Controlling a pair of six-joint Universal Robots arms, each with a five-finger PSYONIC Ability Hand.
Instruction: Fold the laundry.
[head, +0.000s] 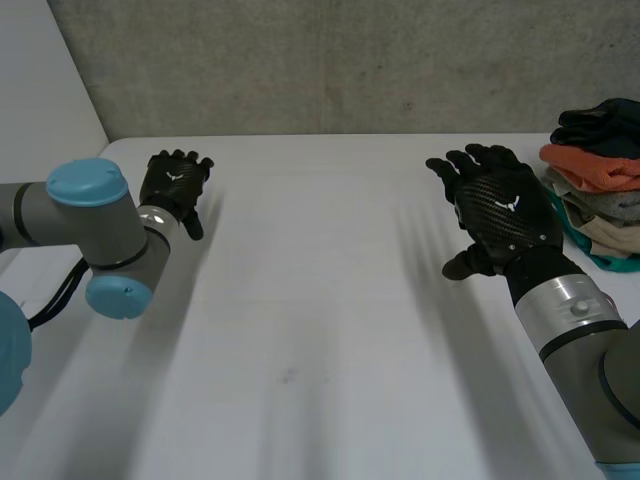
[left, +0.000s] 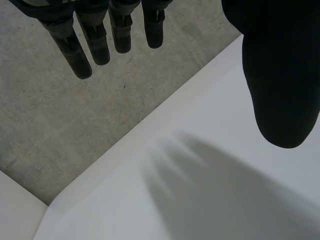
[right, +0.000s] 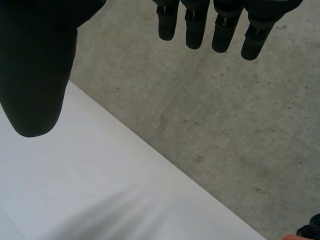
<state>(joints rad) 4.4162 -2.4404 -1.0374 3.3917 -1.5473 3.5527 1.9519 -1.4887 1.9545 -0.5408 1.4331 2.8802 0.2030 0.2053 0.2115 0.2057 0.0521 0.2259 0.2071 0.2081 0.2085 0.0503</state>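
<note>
Left hand (head: 175, 185) and right hand (head: 497, 210) are both spread, holding nothing. The clothes pile (head: 600, 190) beside the right hand looks soft and limp, probably best pinched at the top garment's edge.

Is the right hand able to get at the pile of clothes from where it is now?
Probably yes. The right hand is open and holds nothing, the pile lies just beside it on the table, and nothing stands between them.
</note>
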